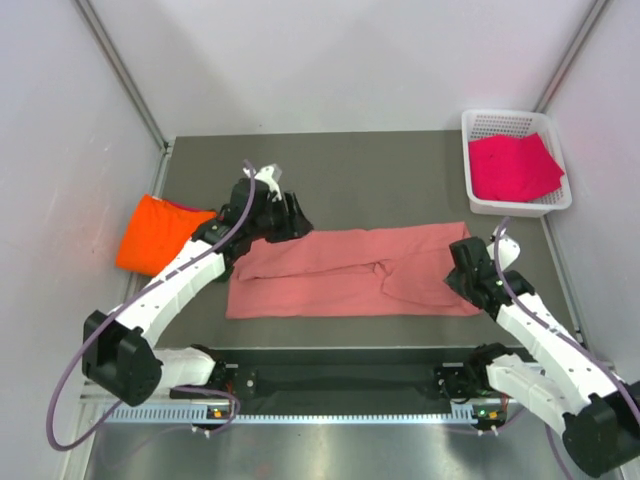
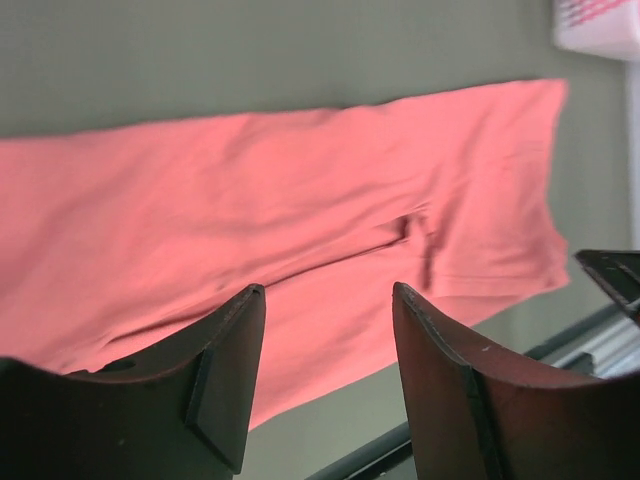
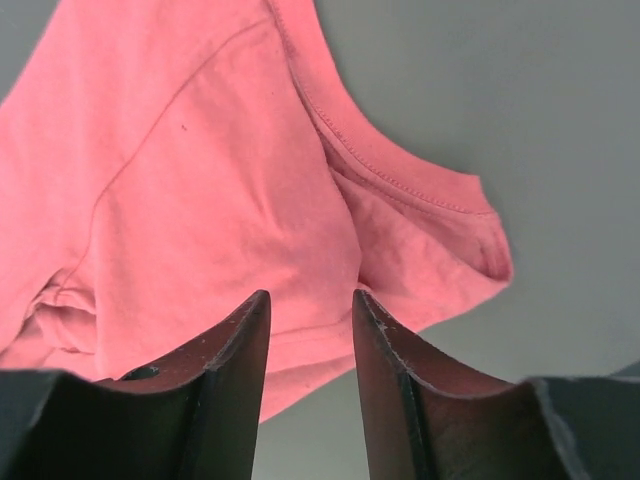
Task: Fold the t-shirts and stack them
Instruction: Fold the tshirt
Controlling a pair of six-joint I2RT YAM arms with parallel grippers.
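Note:
A salmon-pink t-shirt [image 1: 350,272] lies folded into a long strip across the middle of the table. It fills the left wrist view [image 2: 280,210] and the right wrist view [image 3: 200,180]. My left gripper [image 1: 282,216] hovers at the strip's far left end, open, nothing between its fingers [image 2: 330,300]. My right gripper [image 1: 462,262] is at the strip's right end, open above the cloth's edge [image 3: 310,305], empty. A bright orange t-shirt [image 1: 158,232] lies folded at the left. A magenta t-shirt [image 1: 512,166] lies in the basket.
The white mesh basket [image 1: 478,128] stands at the back right corner, its edge showing in the left wrist view [image 2: 598,25]. A black rail [image 1: 340,382] runs along the near edge between the arm bases. Pale walls close in the table on three sides.

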